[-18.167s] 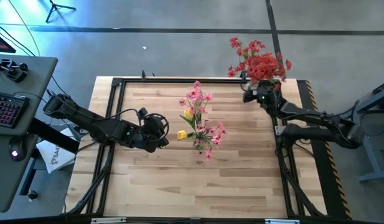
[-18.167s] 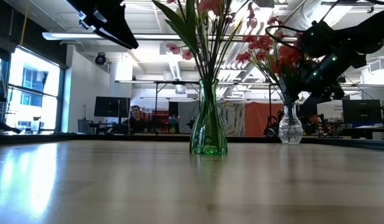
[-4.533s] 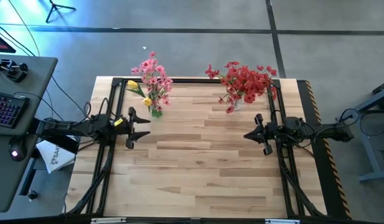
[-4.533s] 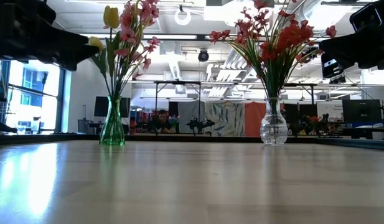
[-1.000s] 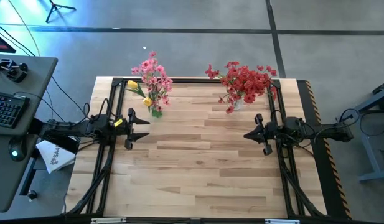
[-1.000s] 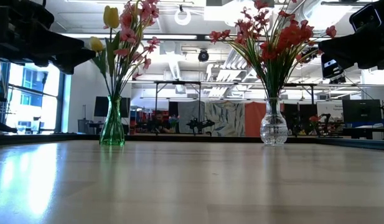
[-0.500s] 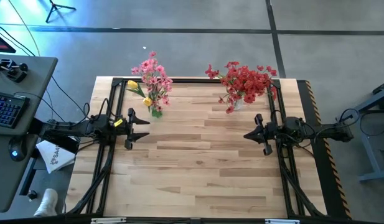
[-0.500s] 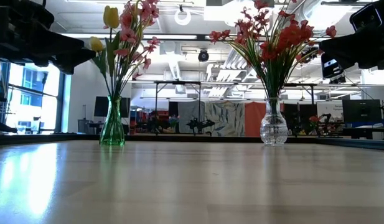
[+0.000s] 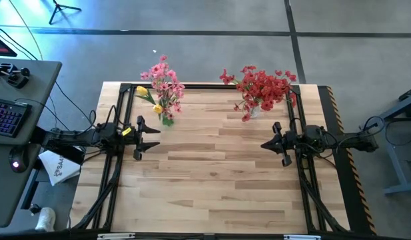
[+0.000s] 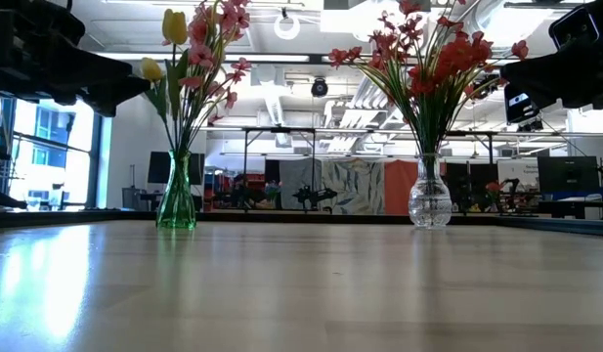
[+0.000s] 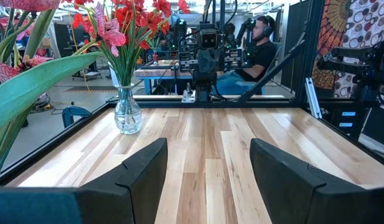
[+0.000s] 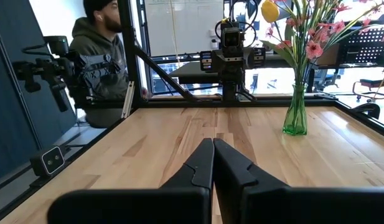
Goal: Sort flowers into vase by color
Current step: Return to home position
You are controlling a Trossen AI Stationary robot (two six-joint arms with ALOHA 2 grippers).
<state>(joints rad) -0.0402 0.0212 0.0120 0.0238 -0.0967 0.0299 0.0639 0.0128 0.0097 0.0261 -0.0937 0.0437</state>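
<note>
Since the earlier overhead picture, the green vase (image 9: 166,120) has gone from the centre of the table (image 9: 212,193) to about 11 o'clock, and both arms have drawn back to the sides. It holds the pink and yellow flowers (image 9: 162,83). The clear vase (image 9: 254,110) with the red flowers (image 9: 265,85) stands at about 1 o'clock, and both vases are upright. The left claw (image 9: 156,138), at 9 o'clock, is half open and empty; the right claw (image 9: 264,144), at 3 o'clock, is pressed closed on nothing. Each vase lies toward 12 o'clock from its nearer claw, apart from it — so sorting looks done.
</note>
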